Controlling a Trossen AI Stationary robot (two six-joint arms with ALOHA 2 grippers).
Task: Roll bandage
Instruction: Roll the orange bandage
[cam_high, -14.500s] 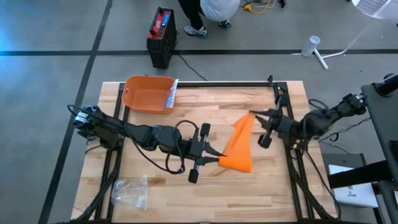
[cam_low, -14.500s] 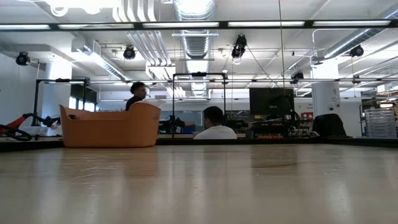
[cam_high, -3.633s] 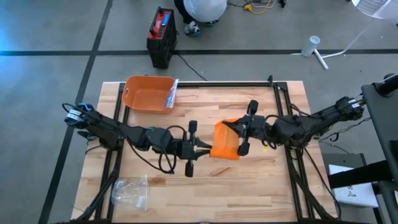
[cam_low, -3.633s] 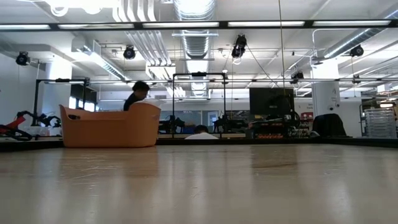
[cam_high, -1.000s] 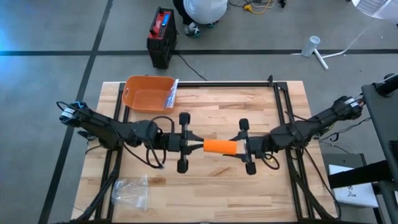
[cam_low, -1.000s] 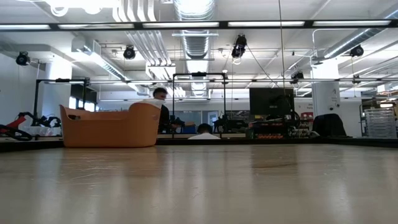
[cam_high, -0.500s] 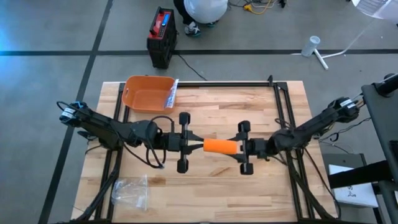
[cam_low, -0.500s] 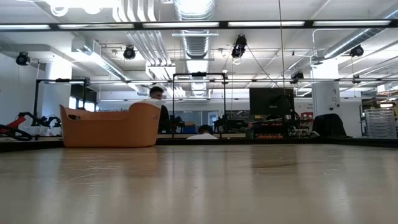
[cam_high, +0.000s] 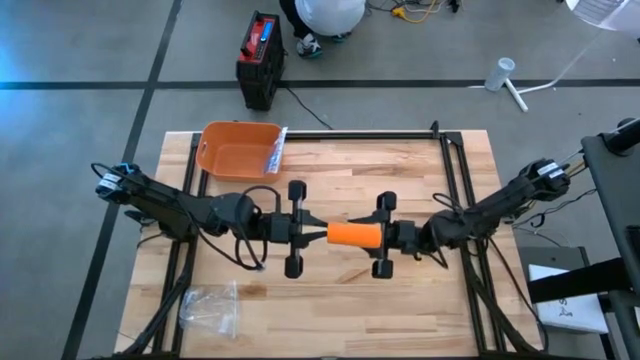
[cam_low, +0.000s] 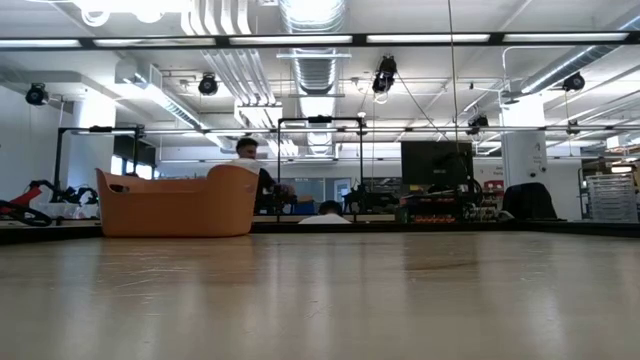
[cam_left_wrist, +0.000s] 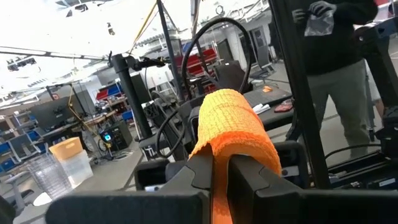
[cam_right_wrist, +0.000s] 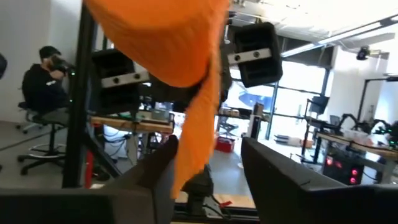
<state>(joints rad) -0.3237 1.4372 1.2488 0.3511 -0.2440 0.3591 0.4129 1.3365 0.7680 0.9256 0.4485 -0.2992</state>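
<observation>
We see a plastic bag (cam_high: 209, 309) at the near-left corner, an orange bin (cam_high: 236, 151) far-left. Left gripper (cam_high: 318, 234) pinches the orange bandage roll (cam_high: 354, 235) mid-table; right gripper (cam_high: 385, 237) at the other end — fingers spread around it, nothing blocking.

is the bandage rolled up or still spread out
Mostly rolled: the bandage shows as a short orange cylinder between the left gripper and right gripper; the right wrist view shows a loose tail hanging.

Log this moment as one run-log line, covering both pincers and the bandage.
left pincer: shut on orange bandage roll | right pincer: open around roll's other end | roll: held off the table, mid-table | orange bin: far left corner
</observation>
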